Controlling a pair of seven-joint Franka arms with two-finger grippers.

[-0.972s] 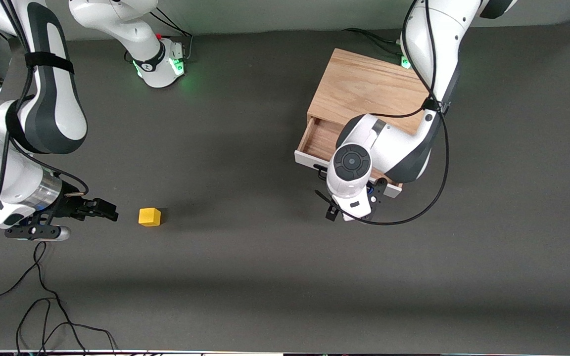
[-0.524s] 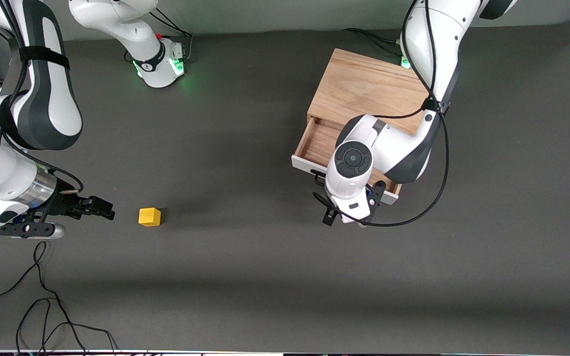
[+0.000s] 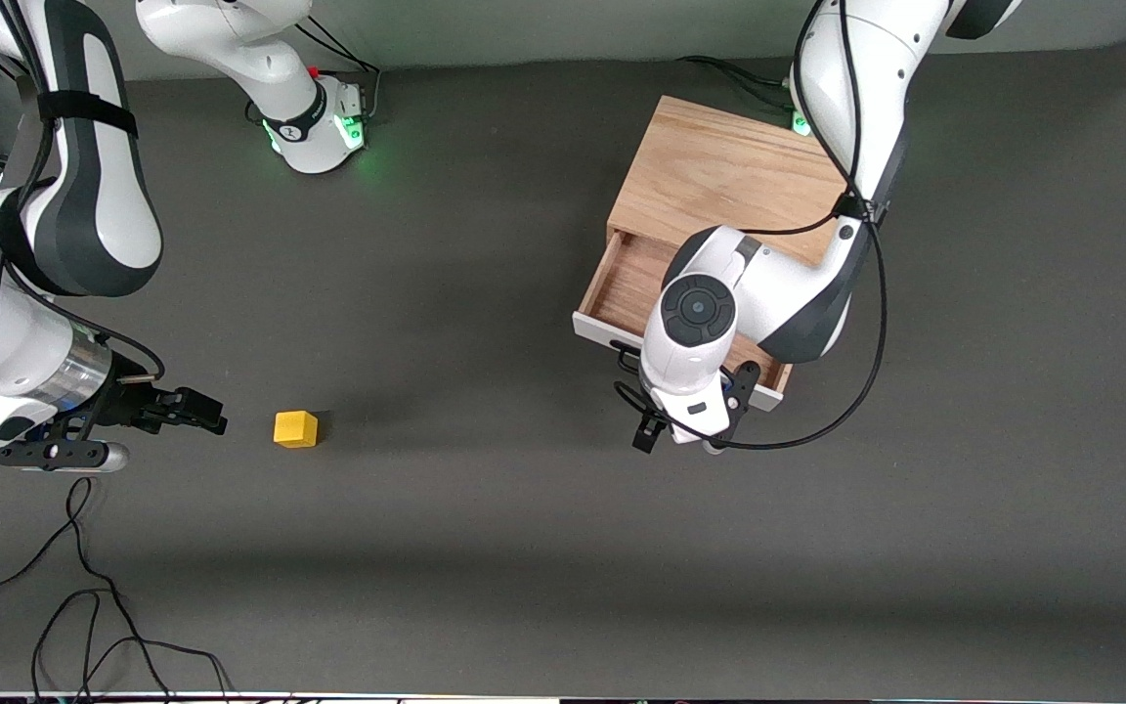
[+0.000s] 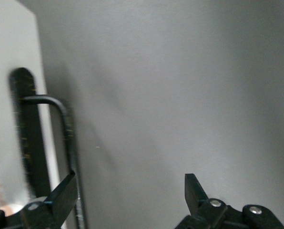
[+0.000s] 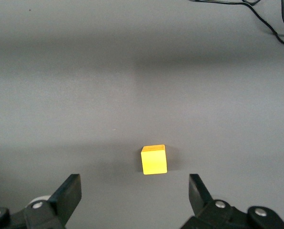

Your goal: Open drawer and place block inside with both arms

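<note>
The light oak box [image 3: 719, 176] stands toward the left arm's end of the table. Its drawer [image 3: 633, 279] is pulled partly out, the white front panel [image 3: 594, 330] facing the front camera. My left gripper [image 4: 131, 191] hangs in front of that panel, open. The black wire handle [image 4: 68, 143] runs just inside one fingertip [image 4: 65, 193]. In the front view the left wrist [image 3: 690, 332] covers the gripper. The yellow block [image 3: 296, 428] sits on the dark table toward the right arm's end. My right gripper [image 3: 201, 411] is open, high over the table beside the block [image 5: 154, 160], which lies ahead of its fingertips.
Loose black cables [image 3: 84, 606] trail over the table near the front edge at the right arm's end. The right arm's base with a green light [image 3: 324, 127] stands at the back. A cable loop [image 3: 856, 391] hangs off the left arm beside the drawer.
The drawer has slid a little farther out toward the front camera, with the left wrist moving along with it. The right arm rose very slightly, then held still.
</note>
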